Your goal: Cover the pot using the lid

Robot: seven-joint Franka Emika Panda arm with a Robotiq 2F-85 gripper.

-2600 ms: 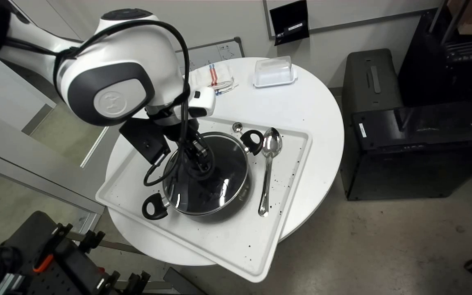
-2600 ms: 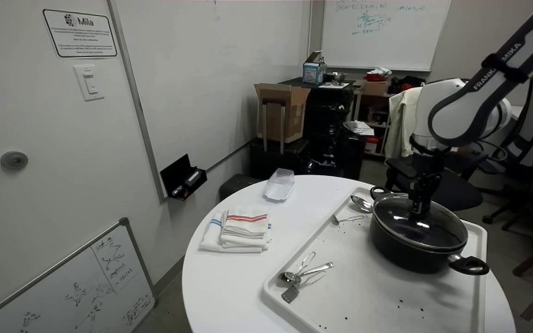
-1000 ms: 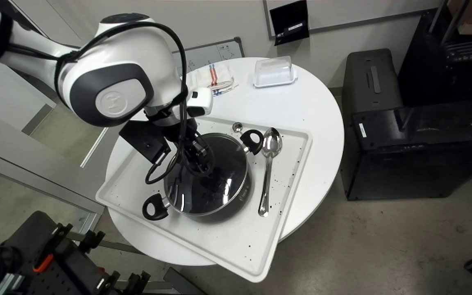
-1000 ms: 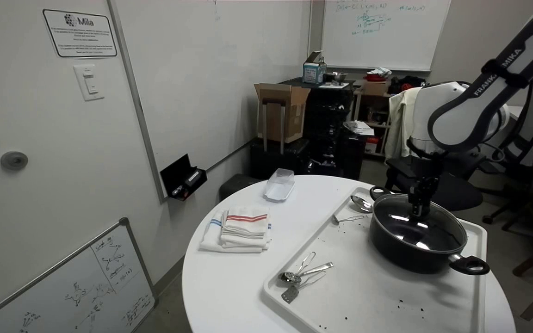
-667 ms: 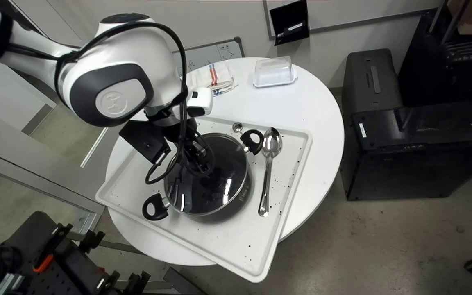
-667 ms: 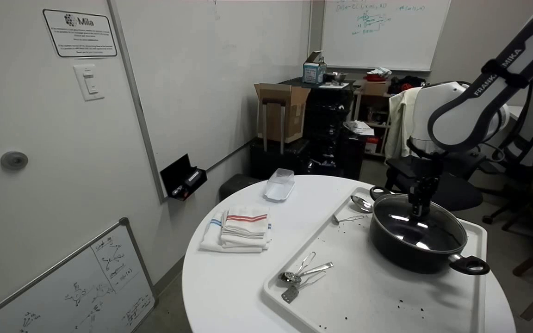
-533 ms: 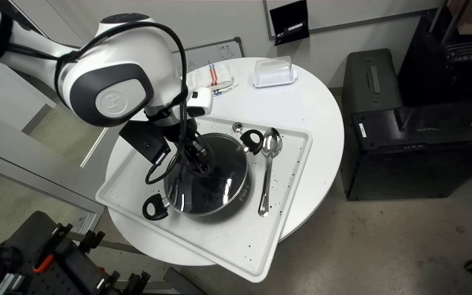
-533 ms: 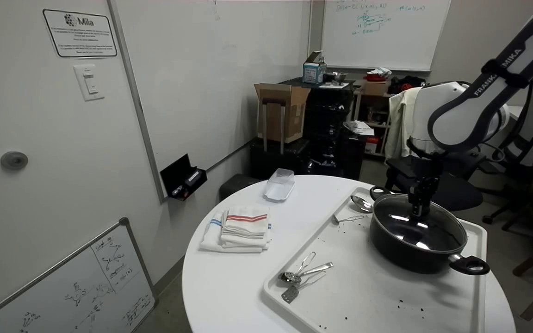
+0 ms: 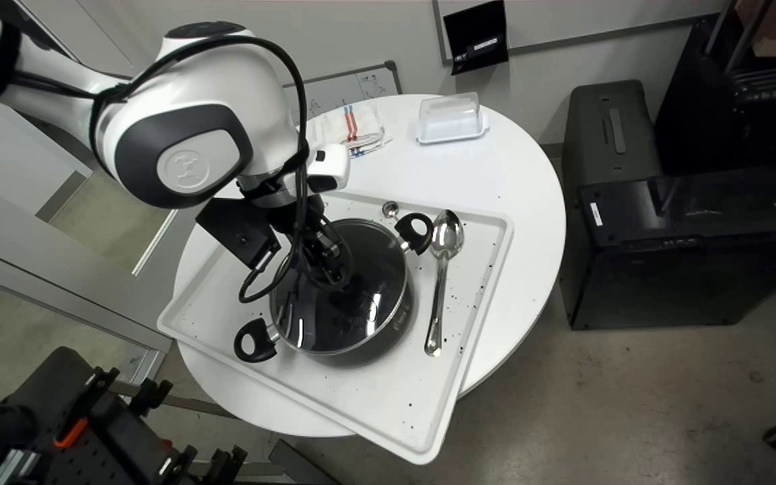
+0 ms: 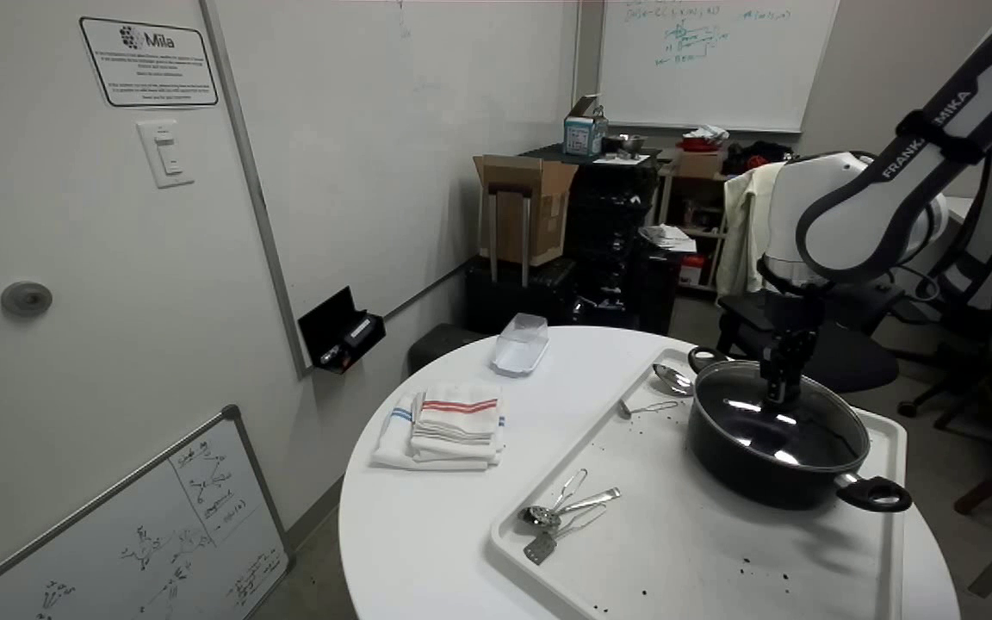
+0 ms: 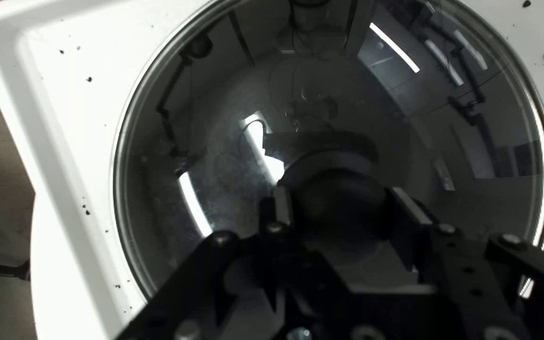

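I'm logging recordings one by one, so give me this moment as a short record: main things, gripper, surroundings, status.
Container: wide black pot, standing on the white tray
Cover: round glass lid, looks seated on the pot
Arm end: gripper at the lid's dark knob, fingers on either side; whether they press it is unclear
Beside the pot: large metal spoon
Also on the tray: small metal utensils
Off the tray: folded towels and clear-covered dish, on the round table
Status: pot looks covered; gripper not yet away from the lid

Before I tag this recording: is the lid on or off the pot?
On: in both exterior views the lid covers the pot, its rim following the pot's edge with no visible gap; the part behind the gripper is hidden.
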